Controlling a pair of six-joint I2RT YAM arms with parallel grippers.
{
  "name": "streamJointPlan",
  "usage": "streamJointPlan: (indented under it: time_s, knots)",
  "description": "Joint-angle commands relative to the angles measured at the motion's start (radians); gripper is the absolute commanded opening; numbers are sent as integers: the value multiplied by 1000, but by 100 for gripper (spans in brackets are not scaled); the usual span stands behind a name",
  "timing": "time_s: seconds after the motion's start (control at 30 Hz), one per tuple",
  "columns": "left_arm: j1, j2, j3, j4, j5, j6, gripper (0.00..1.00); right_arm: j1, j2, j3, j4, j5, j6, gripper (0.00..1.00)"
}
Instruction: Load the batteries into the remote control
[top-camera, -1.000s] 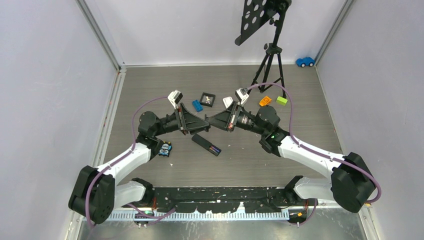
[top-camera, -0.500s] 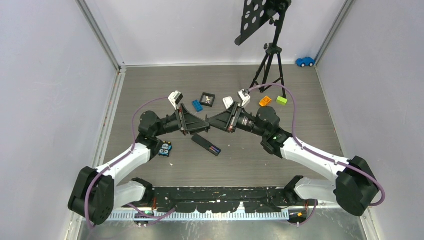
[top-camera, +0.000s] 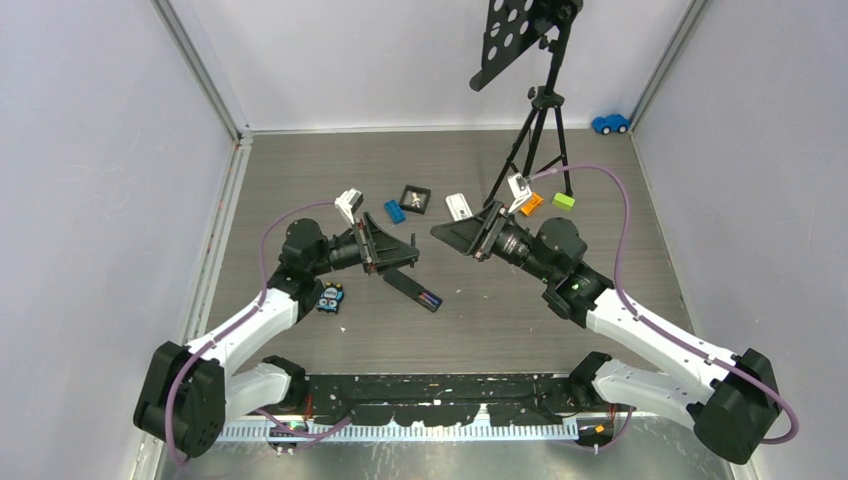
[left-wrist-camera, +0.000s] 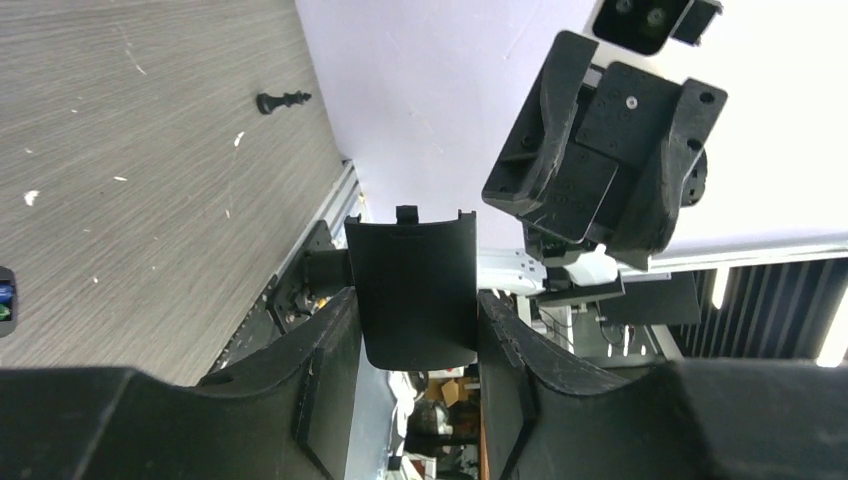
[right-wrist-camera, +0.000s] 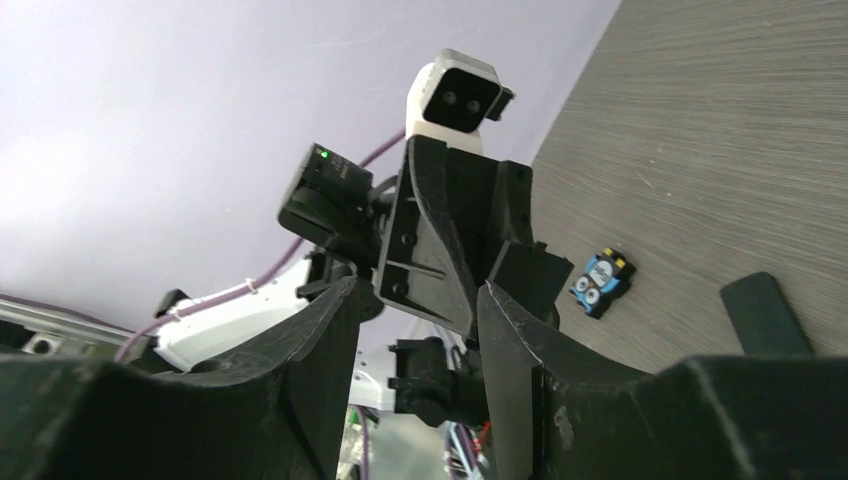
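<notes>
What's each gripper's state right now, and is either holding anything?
Left gripper: closed on the black battery cover.
Right gripper: open, nothing between its fingers.

batteries (top-camera: 429, 297): too small to count | remote control (right-wrist-camera: 762, 312): near end hidden

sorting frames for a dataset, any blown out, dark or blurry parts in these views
Top external: evenly lit and sharp. Left wrist: upper right background blown out white; battery cover sharp but near black, little surface detail. Right wrist: own fingers dark and soft in the foreground; tabletop grain sharp.
</notes>
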Motion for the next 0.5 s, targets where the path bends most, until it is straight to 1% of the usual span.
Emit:
streamJointPlan:
  time_s: [0.0, 0.07, 0.13, 0.17, 0.23, 0.27, 0.33, 0.47]
  knots:
    - [8, -25, 55, -85, -74, 45, 16, 14, 5, 2, -16, -22, -143, 53]
    - [8, -30, 66, -149, -127, 46, 16, 55, 1, 6, -60, 13, -258, 55]
    - [8, -33, 82, -226, -182, 46, 16, 136, 6, 34, -150, 116, -389, 56]
    - [8, -36, 85, -259, -206, 44, 16, 211, 15, 63, -199, 204, -461, 56]
    - [9, -45, 85, -309, -259, 28, 16, 313, 47, 103, -265, 403, -567, 56]
    - [10, -50, 79, -321, -277, 18, 16, 343, 66, 118, -282, 486, -591, 56]
    - [11, -58, 70, -333, -304, -2, 16, 381, 108, 140, -295, 593, -610, 57]
    - [11, -74, 52, -343, -337, -35, 15, 432, 182, 163, -253, 718, -628, 57]
